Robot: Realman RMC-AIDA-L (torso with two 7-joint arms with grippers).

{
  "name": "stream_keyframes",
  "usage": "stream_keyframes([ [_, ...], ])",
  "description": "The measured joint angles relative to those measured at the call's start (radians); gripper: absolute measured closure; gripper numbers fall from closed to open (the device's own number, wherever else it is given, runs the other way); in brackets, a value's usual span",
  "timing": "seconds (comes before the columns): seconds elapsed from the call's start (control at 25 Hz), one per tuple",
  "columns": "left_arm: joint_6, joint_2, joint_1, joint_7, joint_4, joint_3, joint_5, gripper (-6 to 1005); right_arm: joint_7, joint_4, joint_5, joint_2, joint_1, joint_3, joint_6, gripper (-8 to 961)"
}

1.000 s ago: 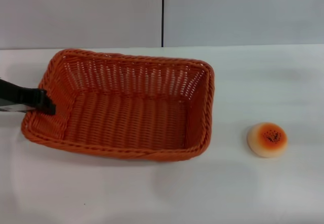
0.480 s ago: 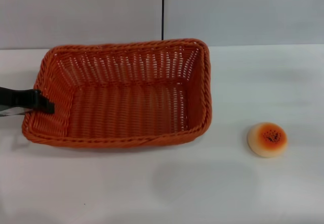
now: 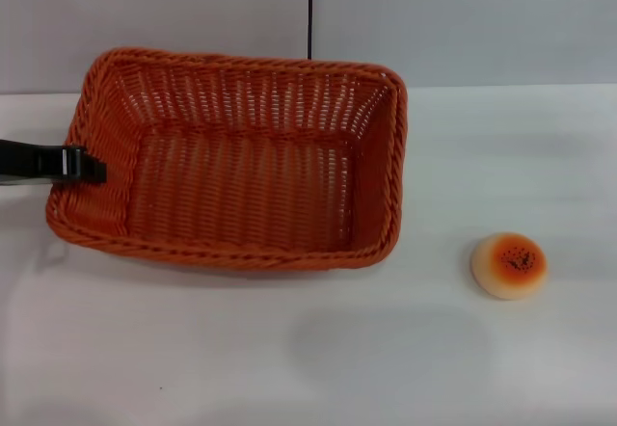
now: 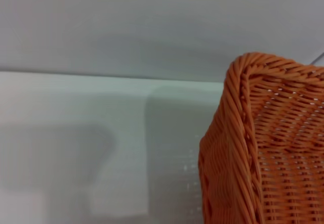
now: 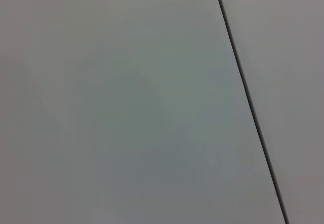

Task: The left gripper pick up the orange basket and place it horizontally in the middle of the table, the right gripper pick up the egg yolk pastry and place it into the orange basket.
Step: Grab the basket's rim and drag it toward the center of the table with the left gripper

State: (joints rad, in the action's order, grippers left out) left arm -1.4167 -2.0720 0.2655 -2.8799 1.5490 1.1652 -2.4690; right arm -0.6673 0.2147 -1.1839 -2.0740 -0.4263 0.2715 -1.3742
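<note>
Behind the tabletop (image 3: pixel 289 368) stands a grey wall (image 3: pixel 463 21) with one dark vertical seam (image 3: pixel 310 12), which rises just above the basket's far rim. On the white surface are only the basket (image 3: pixel 241 166) and the pastry (image 3: pixel 509 265); nothing lies between them. The basket sits left of centre, its long side running nearly across the view, the far rim overlapping the wall line. Its woven floor holds nothing. The pastry rests upright on the bare tabletop, well to the right of the basket and a little nearer the robot, sesame-dotted top facing up.

The left gripper (image 3: pixel 89 166) reaches in from the left edge, its jaws closed on the basket's left short rim. The left wrist view shows one braided corner of the basket (image 4: pixel 263 148) with its shadow on the tabletop. The right gripper is out of sight; its wrist camera sees only wall. Open white surface spreads in front of the basket and around the pastry.
</note>
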Motion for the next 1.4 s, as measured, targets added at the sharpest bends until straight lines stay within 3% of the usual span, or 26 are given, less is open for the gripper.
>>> stream_keyframes([
  [0.72,-0.031,0.002,0.036,0.000,-0.046,-0.014,-0.036,856,0.000,0.009,0.000,0.006,-0.004,0.000,0.008,400],
  [0.92,-0.048,0.005,0.063,0.001,-0.108,-0.056,-0.027,792,0.000,0.011,-0.001,0.006,0.002,0.000,0.009,400],
  [1.12,-0.049,0.010,0.067,0.009,-0.096,-0.067,-0.024,728,0.000,0.011,-0.002,0.006,0.012,0.000,0.009,400],
  [1.24,-0.051,0.011,0.067,0.013,-0.078,-0.083,-0.017,589,0.000,0.011,-0.002,0.006,0.016,0.000,0.006,401],
  [1.4,-0.058,0.012,0.067,0.061,-0.020,-0.175,0.016,356,-0.008,0.015,-0.006,0.006,0.027,0.001,-0.009,401],
])
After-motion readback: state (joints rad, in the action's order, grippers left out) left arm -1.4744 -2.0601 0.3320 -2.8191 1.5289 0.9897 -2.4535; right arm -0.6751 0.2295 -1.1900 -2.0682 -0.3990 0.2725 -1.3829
